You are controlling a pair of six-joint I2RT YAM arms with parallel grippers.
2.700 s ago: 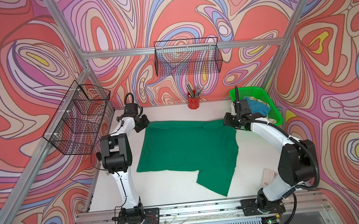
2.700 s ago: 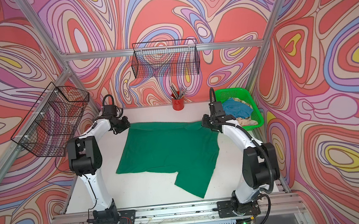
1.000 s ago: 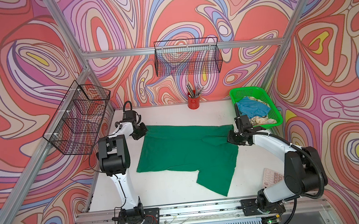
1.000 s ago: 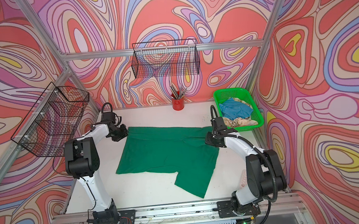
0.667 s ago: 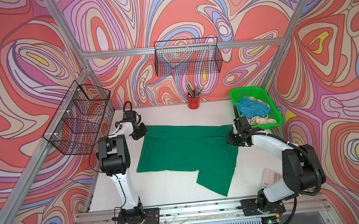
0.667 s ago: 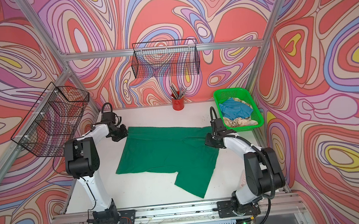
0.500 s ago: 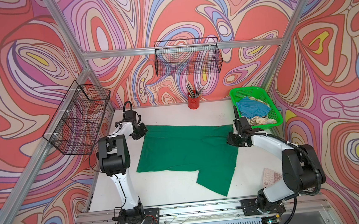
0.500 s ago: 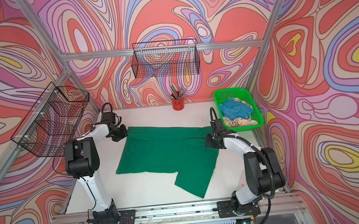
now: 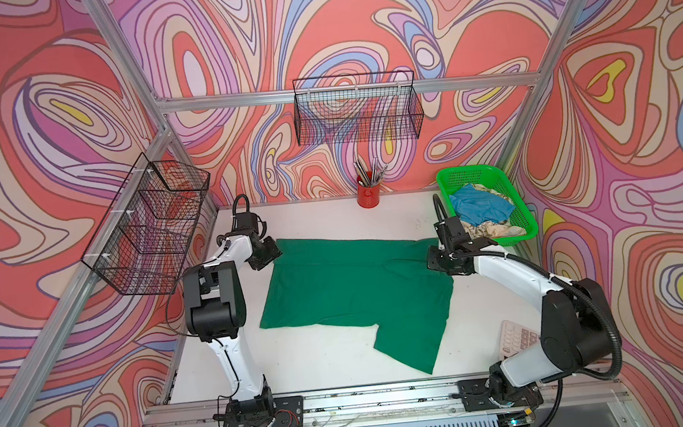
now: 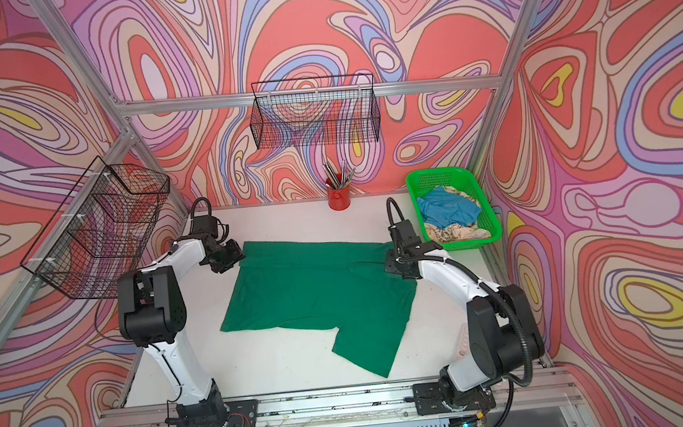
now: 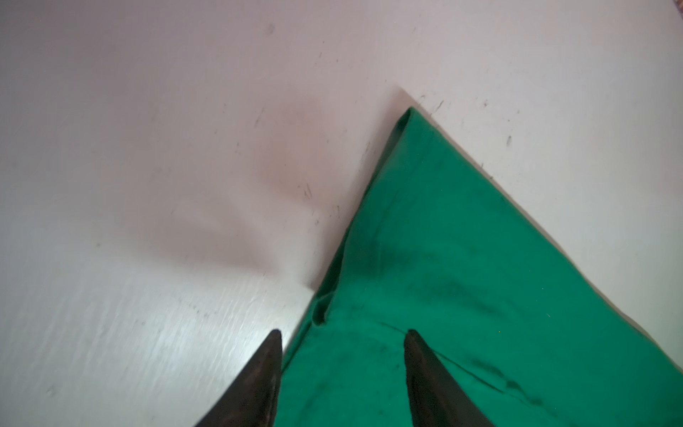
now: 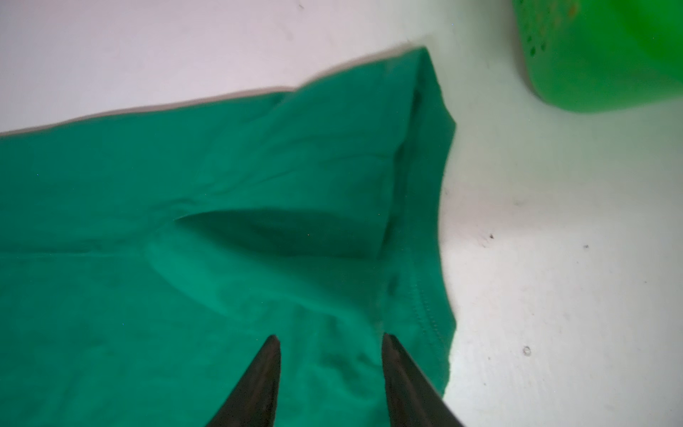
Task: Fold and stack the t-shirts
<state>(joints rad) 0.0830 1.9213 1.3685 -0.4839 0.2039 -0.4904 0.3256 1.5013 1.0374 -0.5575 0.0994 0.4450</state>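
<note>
The dark green t-shirt [image 9: 358, 288] [image 10: 321, 291] lies spread flat on the white table, one sleeve pointing toward the front right. My left gripper [image 9: 270, 255] [image 11: 342, 332] is open over its far left corner, fingers straddling the cloth edge without pinching it. At the far right corner, near the sleeve hem [image 12: 425, 314], my right gripper [image 9: 435, 259] [image 12: 330, 338] is open too, and the cloth lies loose under it. A light blue t-shirt [image 9: 481, 207] and a cream patterned one [image 9: 495, 229] sit crumpled in the green basket [image 9: 470, 173].
A red cup of pens [image 9: 367, 195] stands at the back wall. Black wire baskets hang on the back wall [image 9: 357, 113] and the left wall [image 9: 149, 225]. A pinkish keypad [image 9: 516, 338] lies at the front right, partly behind my right arm.
Both grippers were shut on the green shirt's far corners and have now opened, letting the cloth go. Before that they drew the far edge a little toward the front.
</note>
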